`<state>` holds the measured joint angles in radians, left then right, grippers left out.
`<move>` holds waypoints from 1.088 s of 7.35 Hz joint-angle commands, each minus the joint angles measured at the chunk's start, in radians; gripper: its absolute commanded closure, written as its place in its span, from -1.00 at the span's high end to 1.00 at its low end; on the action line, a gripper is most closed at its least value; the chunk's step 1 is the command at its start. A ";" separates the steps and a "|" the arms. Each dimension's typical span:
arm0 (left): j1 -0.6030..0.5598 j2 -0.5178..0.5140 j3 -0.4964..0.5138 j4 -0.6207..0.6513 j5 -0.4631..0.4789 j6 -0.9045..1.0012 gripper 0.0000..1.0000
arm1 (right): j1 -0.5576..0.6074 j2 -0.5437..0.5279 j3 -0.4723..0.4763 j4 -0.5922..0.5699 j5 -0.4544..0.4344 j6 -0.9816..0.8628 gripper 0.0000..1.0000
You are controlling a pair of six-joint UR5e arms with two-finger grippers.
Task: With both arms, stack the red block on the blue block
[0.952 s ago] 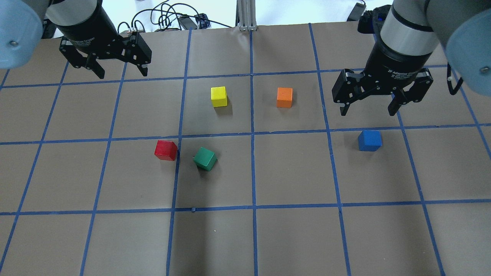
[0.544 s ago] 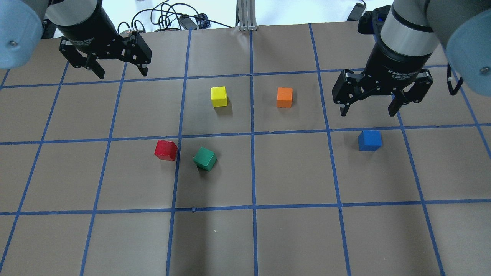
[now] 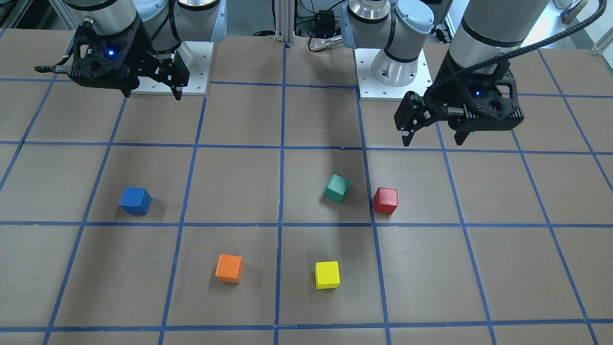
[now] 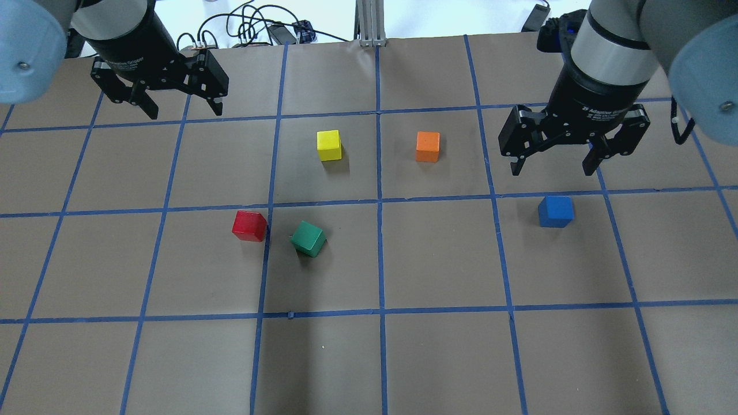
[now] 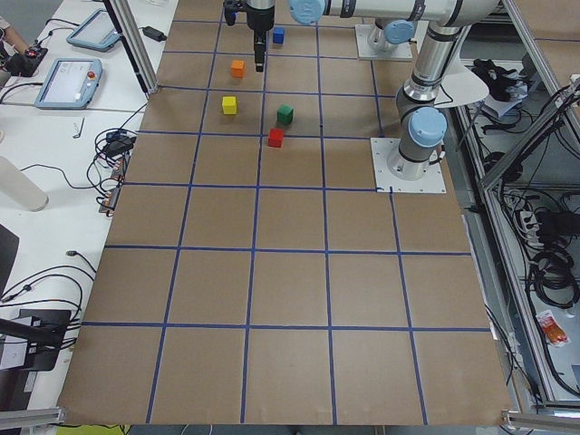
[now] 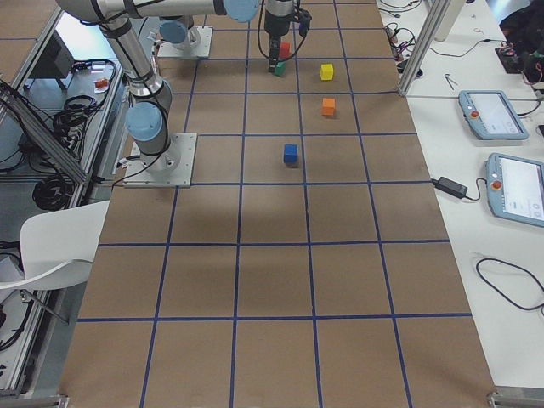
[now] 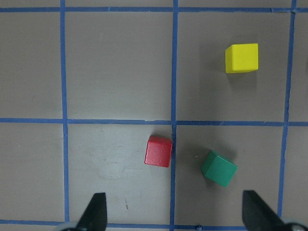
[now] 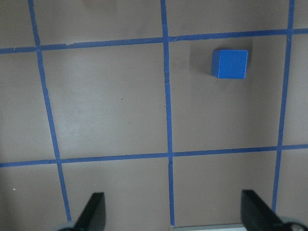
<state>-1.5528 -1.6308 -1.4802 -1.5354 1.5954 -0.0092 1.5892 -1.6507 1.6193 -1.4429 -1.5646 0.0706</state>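
While left pincer (image 4: 184, 111), right pincer (image 4: 550, 170) hang spread and empty, you've everything left: red block (image 4: 249, 225) ungrasped, blue block (image 4: 556, 211) near right pincer.

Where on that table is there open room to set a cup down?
The square between the green block and the blue block is bare, as is the taped row on the robot's side of them. Tightest: the red block beside the green one. The right hand hovers near the blue one.
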 commanded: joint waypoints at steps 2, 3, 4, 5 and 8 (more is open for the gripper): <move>0.006 0.006 -0.002 -0.015 0.026 0.006 1.00 | 0.000 0.000 0.001 -0.002 0.000 0.000 1.00; 0.011 -0.024 -0.005 -0.011 0.025 0.011 1.00 | 0.000 0.000 0.001 -0.002 0.000 0.000 1.00; 0.031 -0.055 -0.027 0.000 0.023 0.032 1.00 | 0.000 0.000 0.001 -0.002 0.000 0.001 1.00; 0.045 -0.079 -0.067 0.007 0.018 0.066 1.00 | 0.000 0.000 0.001 -0.002 0.000 0.001 1.00; 0.048 -0.090 -0.393 0.345 0.020 0.072 1.00 | 0.000 0.000 0.001 -0.005 -0.002 0.000 1.00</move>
<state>-1.5063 -1.7194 -1.7265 -1.3366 1.6149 0.0596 1.5892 -1.6505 1.6199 -1.4474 -1.5656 0.0714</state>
